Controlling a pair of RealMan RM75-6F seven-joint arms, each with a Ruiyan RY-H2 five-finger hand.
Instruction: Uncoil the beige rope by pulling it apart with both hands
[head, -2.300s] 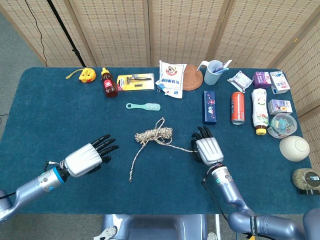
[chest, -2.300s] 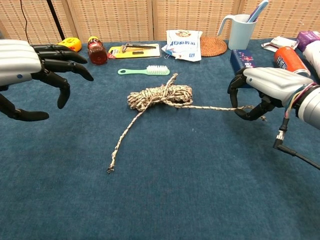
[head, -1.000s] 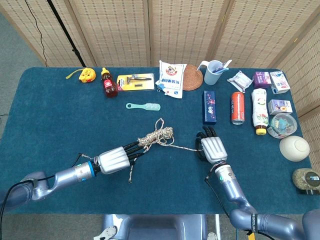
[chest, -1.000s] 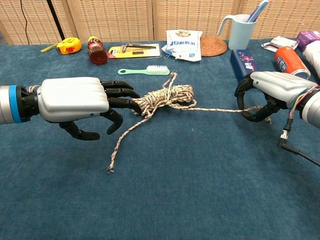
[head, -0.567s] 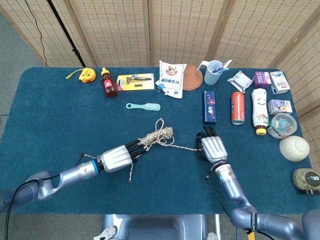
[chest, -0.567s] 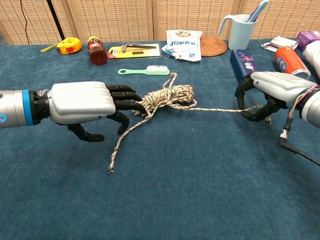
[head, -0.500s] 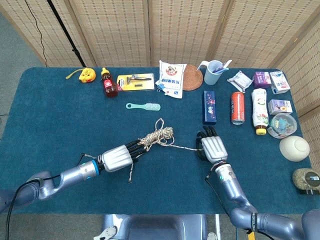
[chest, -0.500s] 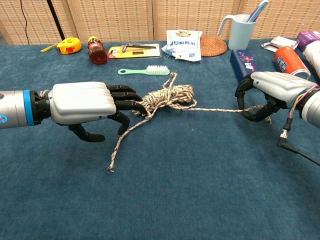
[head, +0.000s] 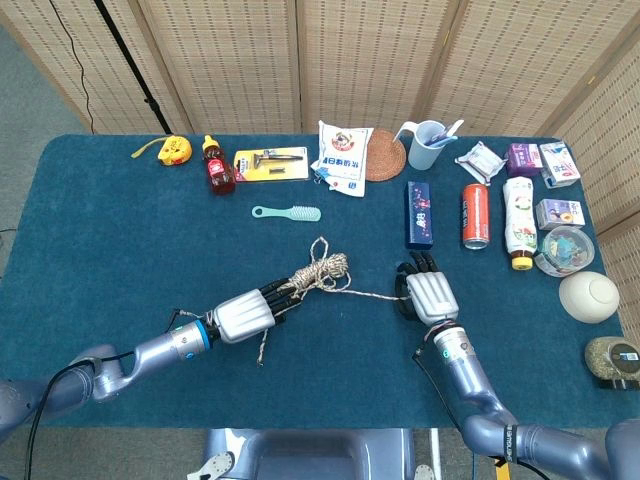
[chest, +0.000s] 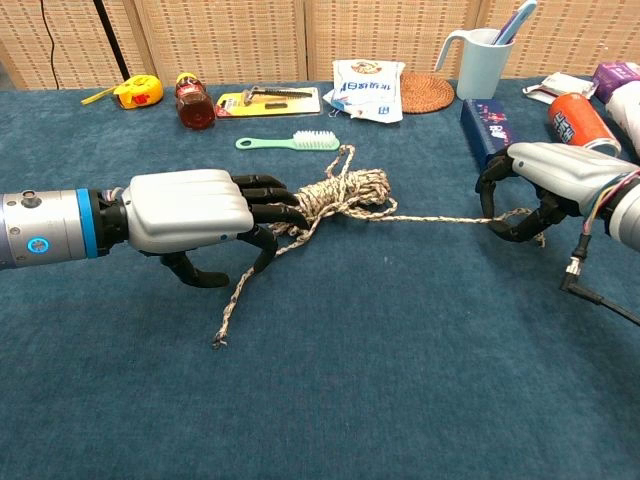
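Rope coil mid-desk, hands at both ends.

Head view: beige rope (head: 318, 272) bundled near centre of blue desk (head: 100, 230); left hand (head: 243, 314) reaching into coil's left side, fingers (head: 283, 294) among the strands; right hand (head: 428, 297) clenched on strand running right from coil. Comb (head: 286, 212) behind coil.
Chest view: left hand (chest: 190, 220) fingers (chest: 268, 212) touching coil (chest: 340, 195), grasp not discernible; right hand (chest: 560, 183) curled around taut strand; loose tail trailing toward near edge.

The left hand (chest: 195, 222) reaches in low from the bench's left side, forearm nearly level, dark fingers (chest: 268, 205) extended into the rope (chest: 345, 193) coil (grip unclear). The right hand (chest: 545, 185), fingers curled, holds the rope's taut end.
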